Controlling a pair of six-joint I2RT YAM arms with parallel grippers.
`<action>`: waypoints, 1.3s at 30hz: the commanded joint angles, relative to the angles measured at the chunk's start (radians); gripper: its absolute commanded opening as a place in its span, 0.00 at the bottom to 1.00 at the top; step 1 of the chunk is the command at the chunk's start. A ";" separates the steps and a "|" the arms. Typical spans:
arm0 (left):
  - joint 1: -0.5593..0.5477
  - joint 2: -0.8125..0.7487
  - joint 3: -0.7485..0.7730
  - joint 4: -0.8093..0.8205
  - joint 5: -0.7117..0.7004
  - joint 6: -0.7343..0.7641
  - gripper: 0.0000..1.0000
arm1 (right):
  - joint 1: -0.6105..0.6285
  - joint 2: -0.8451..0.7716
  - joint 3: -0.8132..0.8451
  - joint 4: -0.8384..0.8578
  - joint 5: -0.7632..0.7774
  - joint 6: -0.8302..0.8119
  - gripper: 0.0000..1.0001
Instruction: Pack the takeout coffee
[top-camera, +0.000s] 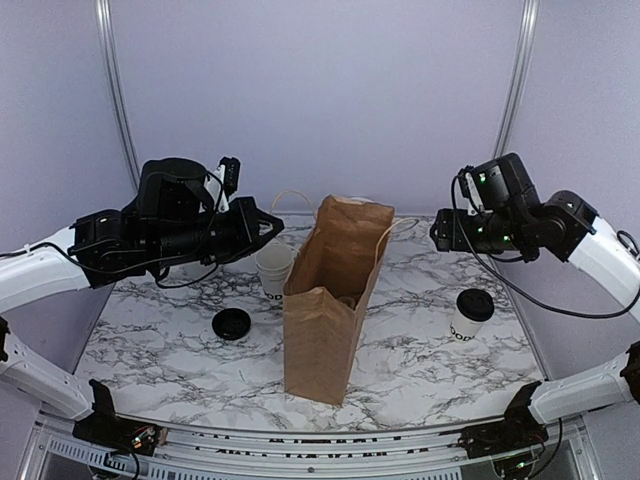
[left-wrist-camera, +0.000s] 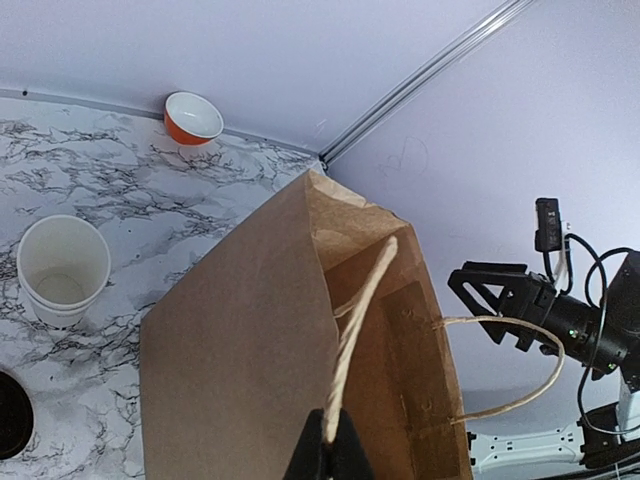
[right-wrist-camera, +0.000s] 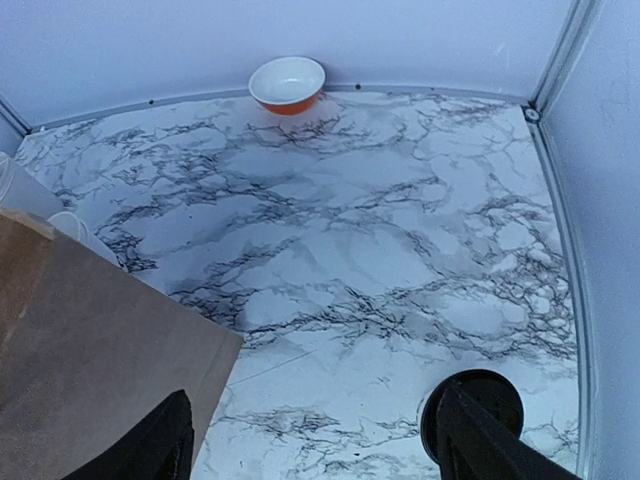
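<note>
The takeout coffee, a white cup with dark lettering and a black lid on it, stands on the table right of the brown paper bag. Its lid shows partly behind my right finger in the right wrist view. My left gripper is shut on the bag's near twine handle, its jaws pinching the twine above the open bag. My right gripper is open and empty, up in the air above and left of the cup; it also shows in its own view.
A stack of lidless white cups stands left of the bag, also seen in the left wrist view. A loose black lid lies front left. An orange bowl sits by the back wall.
</note>
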 joint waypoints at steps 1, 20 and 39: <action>-0.022 -0.065 -0.036 0.024 -0.033 0.007 0.01 | -0.083 -0.044 -0.091 -0.033 -0.033 0.061 0.81; -0.035 -0.189 -0.087 -0.004 0.004 0.178 0.28 | -0.274 -0.099 -0.334 -0.007 -0.073 0.120 0.81; 0.023 -0.203 -0.056 -0.060 0.015 0.293 0.51 | -0.419 -0.115 -0.471 0.067 -0.166 0.064 0.88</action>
